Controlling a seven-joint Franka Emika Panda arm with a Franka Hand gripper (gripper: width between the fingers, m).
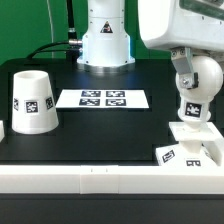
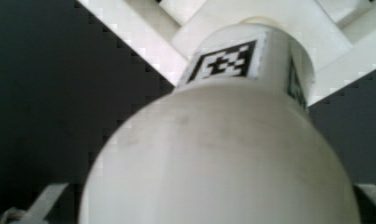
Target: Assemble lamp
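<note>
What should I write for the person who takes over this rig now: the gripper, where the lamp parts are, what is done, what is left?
Gripper: at the round end of the bulb; the pictures do not show whether it is clamped.
Bulb: upright, neck down on the base, at the exterior view's right; I cannot tell whether it is fully seated.
Shade: wide end down on the table, at the exterior view's left, apart from the rest.
Done: bulb placed at the base.
Left: probably to finish seating the bulb, then to fit the shade.
</note>
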